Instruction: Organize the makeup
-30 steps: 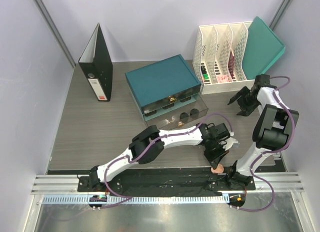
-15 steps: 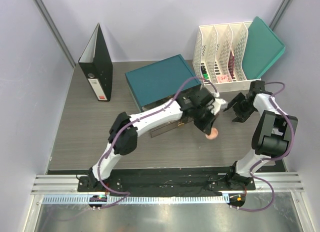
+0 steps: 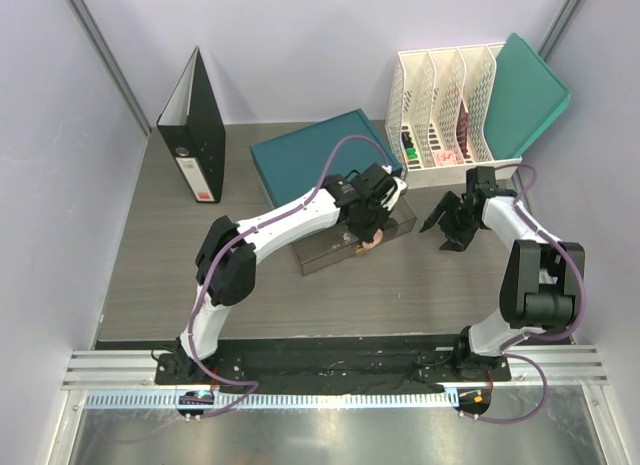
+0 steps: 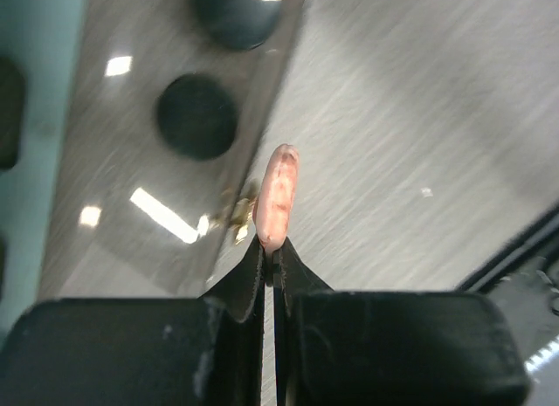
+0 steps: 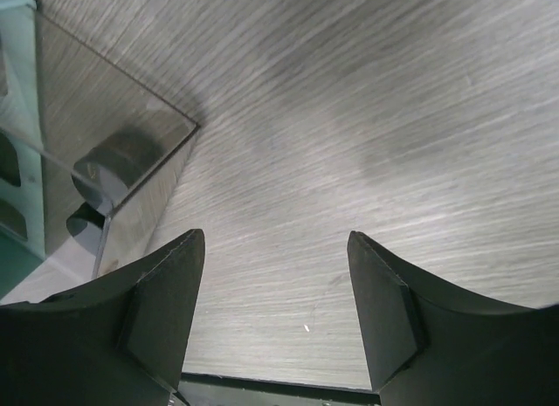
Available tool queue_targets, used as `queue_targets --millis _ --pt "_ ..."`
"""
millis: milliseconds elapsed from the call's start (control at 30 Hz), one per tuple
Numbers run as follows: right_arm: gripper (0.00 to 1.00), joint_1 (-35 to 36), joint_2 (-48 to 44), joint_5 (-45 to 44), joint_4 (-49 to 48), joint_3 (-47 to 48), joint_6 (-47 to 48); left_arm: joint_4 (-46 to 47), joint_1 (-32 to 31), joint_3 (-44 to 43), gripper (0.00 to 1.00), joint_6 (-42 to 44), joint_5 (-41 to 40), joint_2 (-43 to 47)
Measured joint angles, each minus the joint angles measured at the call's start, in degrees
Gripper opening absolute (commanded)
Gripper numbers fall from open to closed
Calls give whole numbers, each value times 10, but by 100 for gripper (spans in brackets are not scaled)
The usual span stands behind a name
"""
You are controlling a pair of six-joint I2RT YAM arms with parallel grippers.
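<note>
My left gripper [image 3: 366,233] is shut on the edge of a peach round disc [image 3: 372,245] and holds it over the front edge of the open clear drawer [image 3: 325,253]. In the left wrist view the disc [image 4: 275,195] stands edge-on above the fingertips [image 4: 269,251]. Two black round jars [image 4: 196,116] [image 4: 240,9] lie inside the drawer to its left. My right gripper [image 3: 441,230] hangs open and empty over bare table, just right of the drawer. Its wrist view shows the drawer's clear corner [image 5: 166,135] with a black jar [image 5: 118,157] behind it.
The teal drawer box [image 3: 320,160] sits mid-table behind the drawer. A black binder [image 3: 195,125] stands at the back left. A white file rack [image 3: 450,115] holding green and red markers [image 3: 408,145] and a teal folder [image 3: 530,90] stand at the back right.
My left arm has swung from the table's near edge up to the open drawer, carrying the peach disc. The right gripper has moved left toward the drawer, still open.
</note>
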State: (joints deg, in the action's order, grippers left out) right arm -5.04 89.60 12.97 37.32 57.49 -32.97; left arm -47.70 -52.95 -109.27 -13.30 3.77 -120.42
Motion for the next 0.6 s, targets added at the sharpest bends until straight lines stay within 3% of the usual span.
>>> queue_targets --millis 400,500,533,600 --pt "72 96 -71 -13 -1 -90 -33 1 12 39 0 -17 -143 51" --pt "72 127 -71 -18 0 -102 -43 -10 14 36 27 -17 -160 50" --pt "72 136 -71 -21 1 -103 -46 -16 14 32 52 -17 -164 48" --pt "71 151 -71 -26 0 -103 -49 -27 14 22 78 -11 -166 42"
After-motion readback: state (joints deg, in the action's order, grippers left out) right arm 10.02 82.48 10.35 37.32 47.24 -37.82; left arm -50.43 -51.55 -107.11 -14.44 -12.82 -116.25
